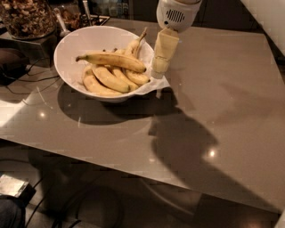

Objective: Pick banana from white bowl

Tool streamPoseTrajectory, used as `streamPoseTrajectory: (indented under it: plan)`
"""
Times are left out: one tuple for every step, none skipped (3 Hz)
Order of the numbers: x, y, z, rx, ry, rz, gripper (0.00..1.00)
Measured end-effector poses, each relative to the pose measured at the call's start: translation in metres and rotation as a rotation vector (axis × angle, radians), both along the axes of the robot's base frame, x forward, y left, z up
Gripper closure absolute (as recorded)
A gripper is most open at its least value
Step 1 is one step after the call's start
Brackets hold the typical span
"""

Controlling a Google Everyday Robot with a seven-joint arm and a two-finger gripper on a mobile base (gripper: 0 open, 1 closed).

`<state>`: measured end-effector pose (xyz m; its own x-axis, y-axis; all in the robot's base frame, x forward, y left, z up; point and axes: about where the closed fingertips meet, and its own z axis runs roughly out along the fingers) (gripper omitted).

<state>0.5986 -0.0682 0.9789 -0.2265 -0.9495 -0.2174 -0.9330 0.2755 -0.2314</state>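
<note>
Gripper [158,71] beside white bowl [84,38], arm [178,13] cropped above

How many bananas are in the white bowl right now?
5: the long banana lies on top, one with an upright stem behind it, three curved ones beneath. More may be hidden underneath. The tool hangs at the white bowl's right rim.

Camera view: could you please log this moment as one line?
gripper: by white bowl rim | banana: in bowl, topmost, not held
</note>
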Motion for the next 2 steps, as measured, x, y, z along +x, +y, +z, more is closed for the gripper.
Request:
streamPoseTrajectory:
  plan:
    - [0.019,0.028,-0.008,0.04,0.017,0.051,0.0]
    - [0.04,0.052,-0.011,0.071,0.027,0.088,0.0]
